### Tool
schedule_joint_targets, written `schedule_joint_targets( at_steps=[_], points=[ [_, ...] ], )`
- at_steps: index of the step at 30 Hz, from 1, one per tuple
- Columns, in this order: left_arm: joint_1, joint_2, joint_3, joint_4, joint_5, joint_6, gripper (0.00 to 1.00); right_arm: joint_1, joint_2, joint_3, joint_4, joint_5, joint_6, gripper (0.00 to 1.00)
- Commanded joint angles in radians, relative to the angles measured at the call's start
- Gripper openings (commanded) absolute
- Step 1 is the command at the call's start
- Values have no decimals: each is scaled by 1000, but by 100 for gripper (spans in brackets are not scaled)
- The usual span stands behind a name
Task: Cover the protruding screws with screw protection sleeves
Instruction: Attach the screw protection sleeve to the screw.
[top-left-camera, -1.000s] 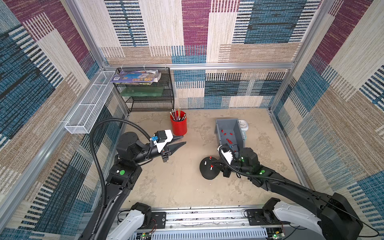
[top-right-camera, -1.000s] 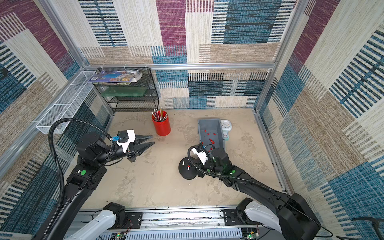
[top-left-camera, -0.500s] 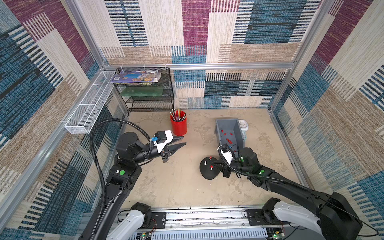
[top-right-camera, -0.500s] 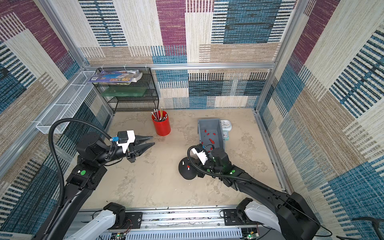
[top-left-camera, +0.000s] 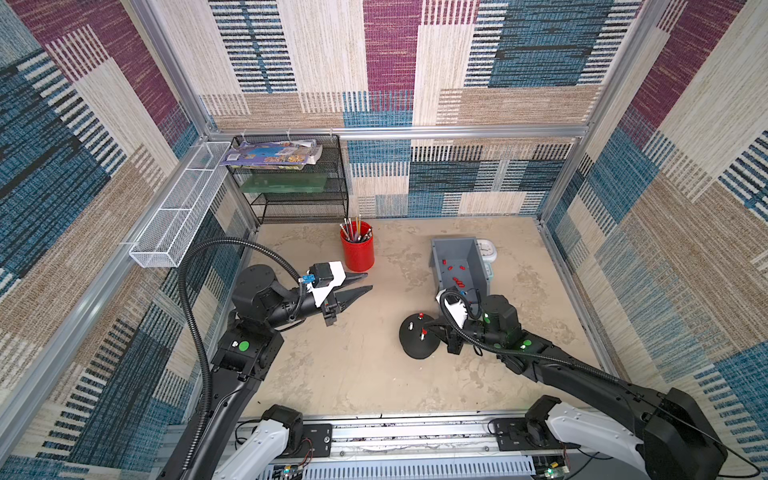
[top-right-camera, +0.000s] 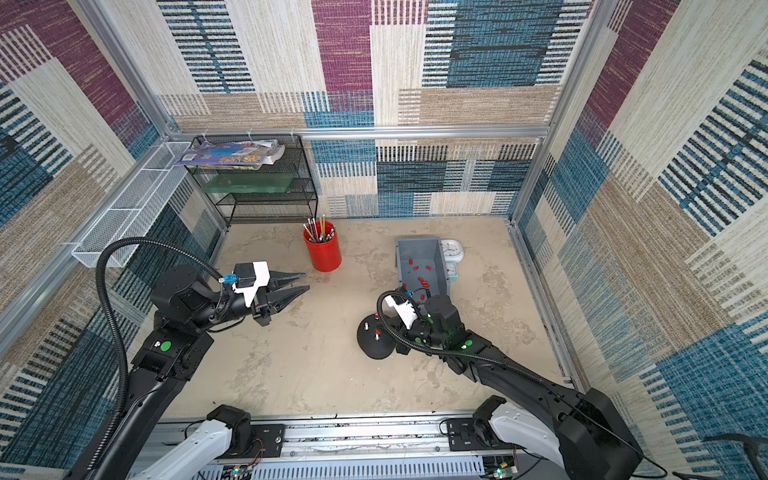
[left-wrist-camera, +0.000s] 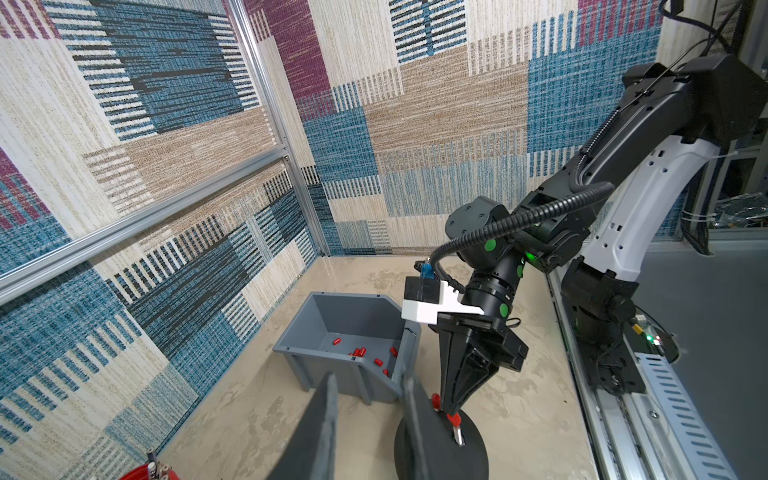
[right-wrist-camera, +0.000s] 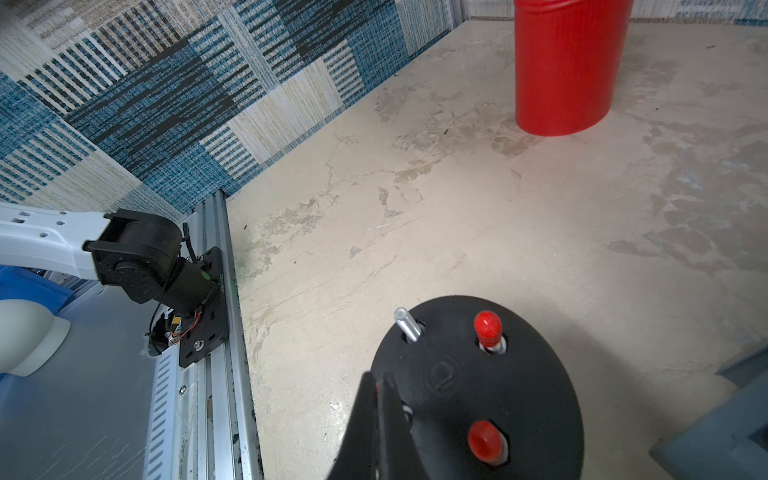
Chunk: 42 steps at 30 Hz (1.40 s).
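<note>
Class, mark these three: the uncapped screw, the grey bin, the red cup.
uncapped screw (right-wrist-camera: 406, 325): right wrist view, silver shaft.
grey bin (left-wrist-camera: 353, 316): left wrist view, inner back wall.
red cup (top-left-camera: 357, 255): in a top view, outer side wall.

In the right wrist view, the red cup (right-wrist-camera: 567, 70) loses its top to the picture's edge. The right gripper (right-wrist-camera: 378, 380), blurred, hides most of its pinched sleeve (right-wrist-camera: 377, 388) and the stud (left-wrist-camera: 457, 436) beneath.

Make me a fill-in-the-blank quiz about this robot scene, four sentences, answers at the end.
1. Spare sleeves lie in the grey ____.
2. The right gripper is shut on a red ____.
3. The left gripper holds ____.
4. Pencils stand in the red ____.
Answers: bin; sleeve; nothing; cup.
</note>
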Motion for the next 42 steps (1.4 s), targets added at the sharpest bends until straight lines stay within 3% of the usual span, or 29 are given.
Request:
schedule_joint_targets(
  at_steps=[1,27,35,42],
  points=[
    [0,-2,1,16,15,0,27,2,11,10,22,-14,-14,0],
    [1,-5,-1,11,15,10,27,4,25,6,19,-19,-15,0],
    [1,-5,-1,11,15,11,27,70,28,3,-11,66,-37,0],
    [1,-7,-1,9,15,12,27,67,17,0,-15,94,-31,0]
  ],
)
